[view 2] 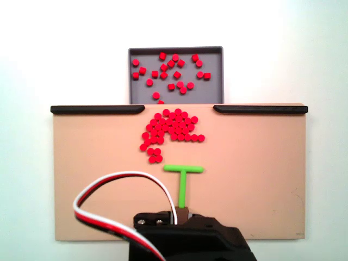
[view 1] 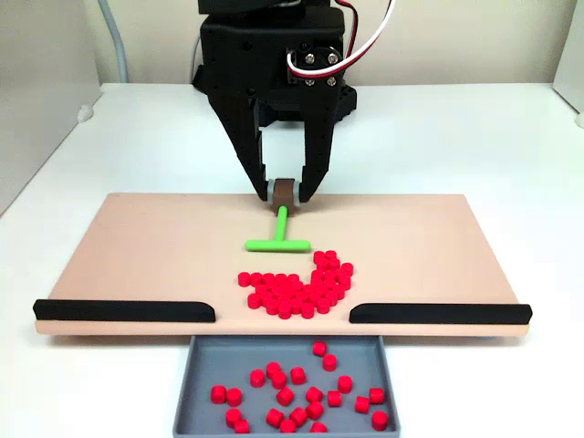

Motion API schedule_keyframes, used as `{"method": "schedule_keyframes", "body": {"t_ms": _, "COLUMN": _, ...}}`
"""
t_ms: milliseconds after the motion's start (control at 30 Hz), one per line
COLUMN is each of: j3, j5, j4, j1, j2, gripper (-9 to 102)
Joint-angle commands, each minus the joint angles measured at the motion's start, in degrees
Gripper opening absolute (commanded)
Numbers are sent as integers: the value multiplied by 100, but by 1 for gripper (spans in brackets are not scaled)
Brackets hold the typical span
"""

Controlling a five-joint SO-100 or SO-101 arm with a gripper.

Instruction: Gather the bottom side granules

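**Pile sits off-centre from the pusher**

Grey plastic tray (view 1: 285, 351), nearest the front fixed view, already holds loose red pellets. Left to right on the tan board (view 1: 137, 246): a black rail (view 1: 125, 310), the tiny red cylindrical granules (view 1: 297, 287) heaped at the gap, another black rail (view 1: 440, 313). Behind, the black tool (view 1: 285, 190) pinches the green T-shaped pusher (view 1: 278, 239) by its brown handle. A straight push may miss the pile's right edge, scattering pellets against the rail.
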Motion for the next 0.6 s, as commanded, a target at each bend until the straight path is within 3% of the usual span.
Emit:
{"method": "schedule_keyframes", "body": {"t_ms": 0, "j3": -211, "j5": 26, "j4": 439, "j1": 9, "j2": 519, "gripper": 0}}
{"method": "schedule_keyframes", "body": {"t_ms": 367, "j3": -202, "j5": 53, "j4": 1529, "j1": -88, "j2": 1617, "gripper": 0}}
{"method": "schedule_keyframes", "body": {"t_ms": 567, "j3": -105, "j5": 62, "j4": 1617, "j1": -149, "j2": 2109, "gripper": 0}}
